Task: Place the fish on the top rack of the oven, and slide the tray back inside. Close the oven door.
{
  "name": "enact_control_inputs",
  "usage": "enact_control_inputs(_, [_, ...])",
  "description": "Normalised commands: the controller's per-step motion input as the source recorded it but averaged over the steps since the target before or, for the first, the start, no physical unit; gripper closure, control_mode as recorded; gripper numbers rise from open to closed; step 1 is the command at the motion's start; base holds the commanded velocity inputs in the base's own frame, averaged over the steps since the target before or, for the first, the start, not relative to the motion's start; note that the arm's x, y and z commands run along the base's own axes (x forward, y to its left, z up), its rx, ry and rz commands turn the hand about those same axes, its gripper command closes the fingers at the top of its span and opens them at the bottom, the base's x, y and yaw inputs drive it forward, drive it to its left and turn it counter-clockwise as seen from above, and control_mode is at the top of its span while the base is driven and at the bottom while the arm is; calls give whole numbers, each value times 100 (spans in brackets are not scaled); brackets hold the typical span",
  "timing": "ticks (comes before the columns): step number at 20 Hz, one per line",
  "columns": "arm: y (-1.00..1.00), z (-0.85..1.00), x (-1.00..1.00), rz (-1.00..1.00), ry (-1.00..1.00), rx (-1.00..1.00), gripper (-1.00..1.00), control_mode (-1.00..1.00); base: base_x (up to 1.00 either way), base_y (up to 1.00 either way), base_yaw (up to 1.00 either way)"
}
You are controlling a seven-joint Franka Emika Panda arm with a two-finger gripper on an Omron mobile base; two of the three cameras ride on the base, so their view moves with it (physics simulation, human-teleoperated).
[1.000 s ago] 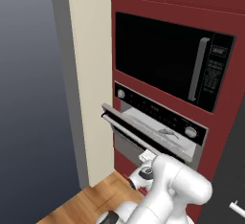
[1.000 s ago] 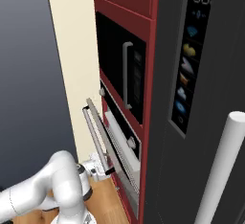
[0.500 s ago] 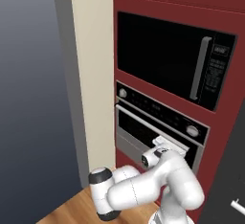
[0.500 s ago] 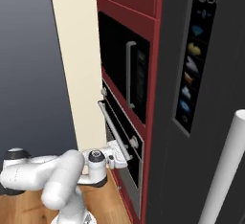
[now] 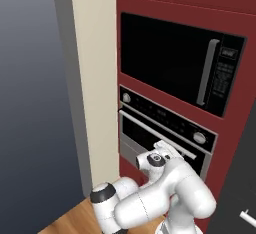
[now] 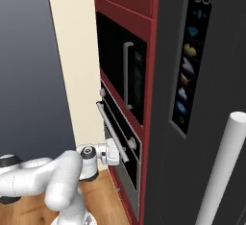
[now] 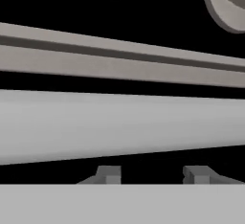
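Oven door [image 5: 165, 145] looks shut or nearly so, upright under the control strip [image 5: 165, 115], below the microwave [image 5: 180, 63] in the red cabinet [image 5: 240, 128]. Gripper [image 5: 170, 150] sits at the door's bar handle [image 6: 111, 131], near its right end. Hand view: handle [image 7: 119, 122] close across, tips [image 7: 110, 174] just below it, apart w/ nothing between. Knob [image 7: 227, 3] top right

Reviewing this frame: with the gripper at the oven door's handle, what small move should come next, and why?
Probably a short final push, then back off. The oven door looks nearly flush under the control strip, and the gripper sits right against the bar handle, so little seems left to do.
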Motion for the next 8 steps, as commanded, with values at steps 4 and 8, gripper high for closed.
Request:
enact_control_inputs(4, [-44, -4, 0, -7, 1, 0, -100, -100, 0, 0, 0])
enact_control_inputs(8, [-41, -1, 0, -6, 1, 0, -100, -100, 0, 0, 0])
